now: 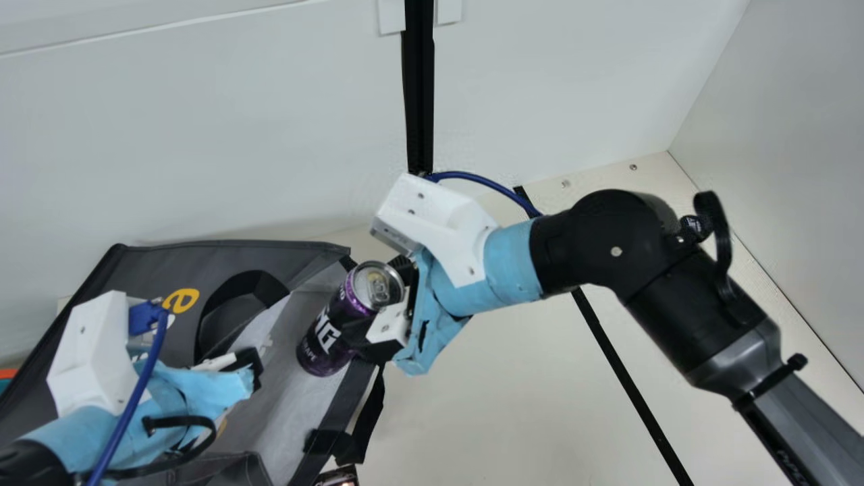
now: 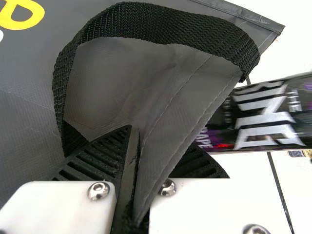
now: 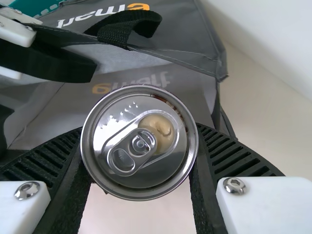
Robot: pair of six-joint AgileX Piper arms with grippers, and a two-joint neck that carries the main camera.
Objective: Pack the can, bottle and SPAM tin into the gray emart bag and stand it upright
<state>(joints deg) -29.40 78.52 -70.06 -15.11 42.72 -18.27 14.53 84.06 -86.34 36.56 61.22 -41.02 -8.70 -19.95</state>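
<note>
Two jobs now: the left claw [image 2: 140, 139], pinching the gray emart bag [image 1: 148, 270] by its rim [image 2: 192, 119], should hold it taut while the right claw [image 3: 139, 129], gripping the purple-black can [image 1: 331, 337] at the opening, eases that in base-first.

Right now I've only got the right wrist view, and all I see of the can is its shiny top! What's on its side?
Observer: The main view shows big white letters down the dark side of the can.
Operator: Cool! Is the other robot hand grabbing anything?
Observer: Yes. In the left wrist view, the left gripper has an edge of the gray bag pinched between its fingers.
Operator: Is my can straight up or leaning?
Observer: Leaning. In the main view it slants, with its bottom end over the bag's pale inside.
</note>
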